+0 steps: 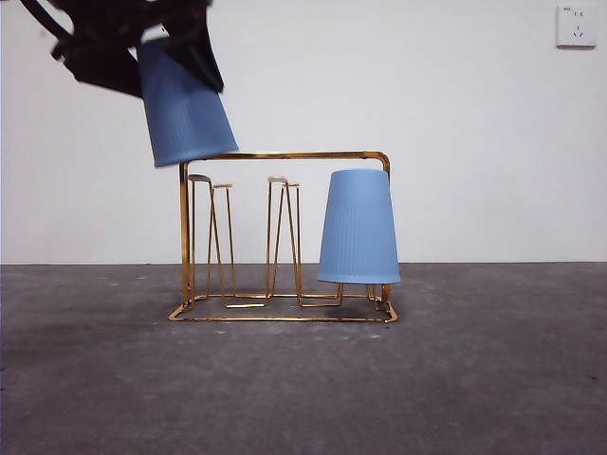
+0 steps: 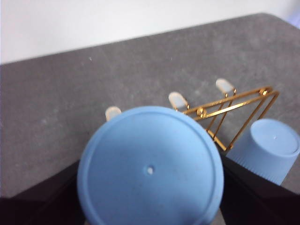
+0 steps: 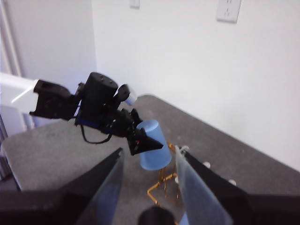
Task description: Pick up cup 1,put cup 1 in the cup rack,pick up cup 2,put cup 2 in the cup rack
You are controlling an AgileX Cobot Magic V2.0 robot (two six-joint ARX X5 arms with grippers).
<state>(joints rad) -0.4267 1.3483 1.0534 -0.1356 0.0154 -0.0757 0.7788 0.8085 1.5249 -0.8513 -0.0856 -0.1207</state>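
Observation:
A blue cup (image 1: 186, 112) hangs upside down and tilted, just above the left end of the gold cup rack (image 1: 285, 156). My left gripper (image 1: 156, 55) is shut on it. The left wrist view shows this cup's round base (image 2: 150, 168) between the jaws of the left gripper (image 2: 150, 199), with white-tipped prongs (image 2: 178, 99) of the rack (image 2: 234, 101) beyond. A second blue cup (image 1: 358, 227) sits upside down over the rack's right prongs and also shows from the left wrist (image 2: 269, 147). My right gripper (image 3: 147, 183) is open and empty, high up and back from the left arm (image 3: 101, 110).
The rack stands on a dark grey table (image 1: 303, 389) in front of a white wall. A wall socket (image 1: 576, 26) is at the upper right. The rack's left and middle prong pairs (image 1: 283, 237) carry nothing.

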